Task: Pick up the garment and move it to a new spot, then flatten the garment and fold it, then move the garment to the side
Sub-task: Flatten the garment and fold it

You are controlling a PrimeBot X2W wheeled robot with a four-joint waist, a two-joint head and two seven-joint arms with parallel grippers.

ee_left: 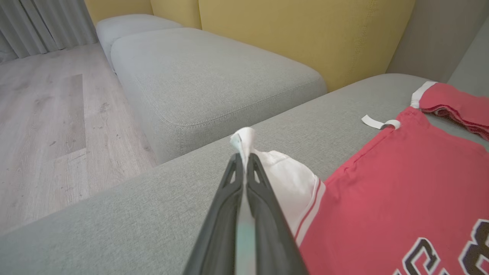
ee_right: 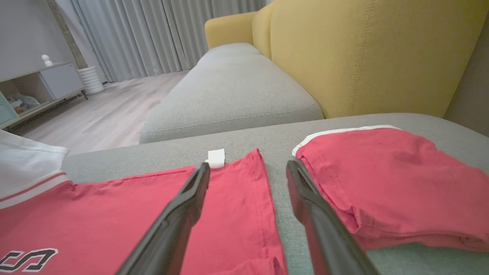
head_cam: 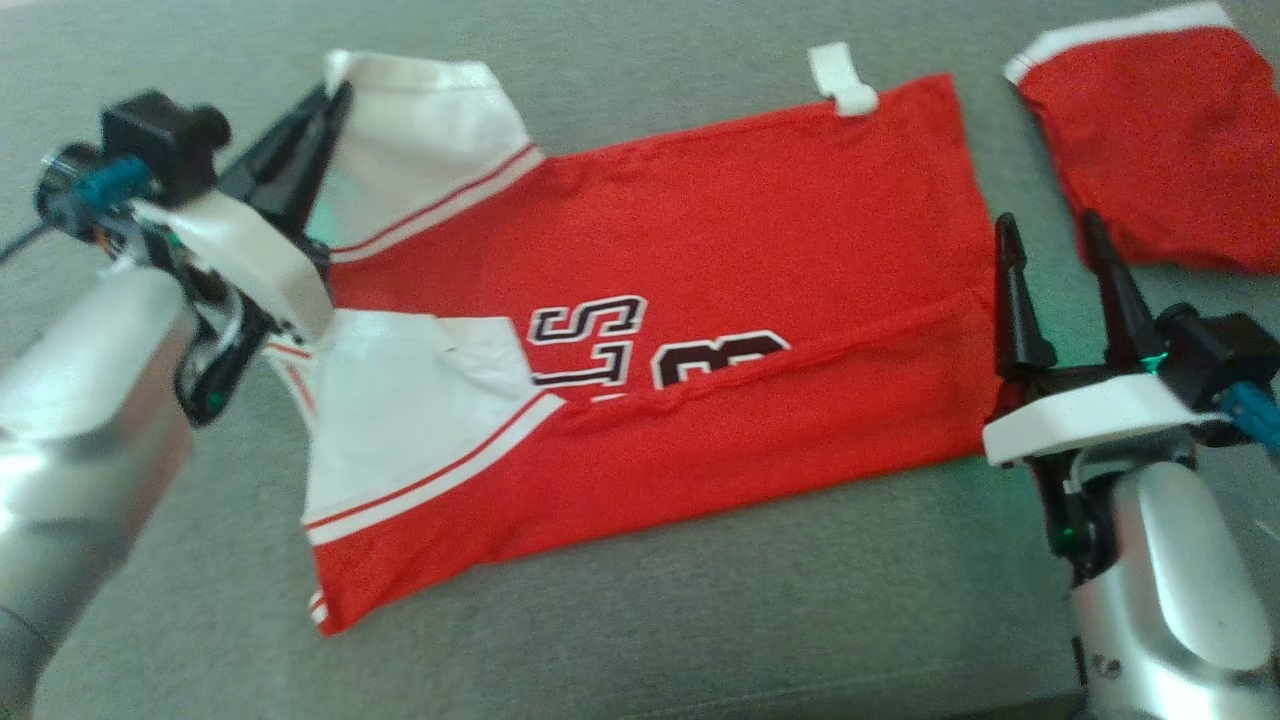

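Note:
The garment (head_cam: 720,260) is a red jersey with white sleeves and black-and-white lettering, spread on the grey cushion (head_cam: 640,630) with its near long edge folded over. My left gripper (head_cam: 335,100) is shut on the far white sleeve's edge (ee_left: 244,139), a tuft of white cloth sticking out past the closed fingertips. My right gripper (head_cam: 1050,235) stands open at the jersey's right hem, its two fingers (ee_right: 191,198) astride that hem (ee_right: 267,214), holding nothing.
A second red garment with white trim (head_cam: 1160,140) lies at the far right of the cushion. Beyond are a grey sofa seat (ee_right: 233,95), a yellow backrest (ee_right: 363,53), wooden floor (ee_left: 46,122) and curtains.

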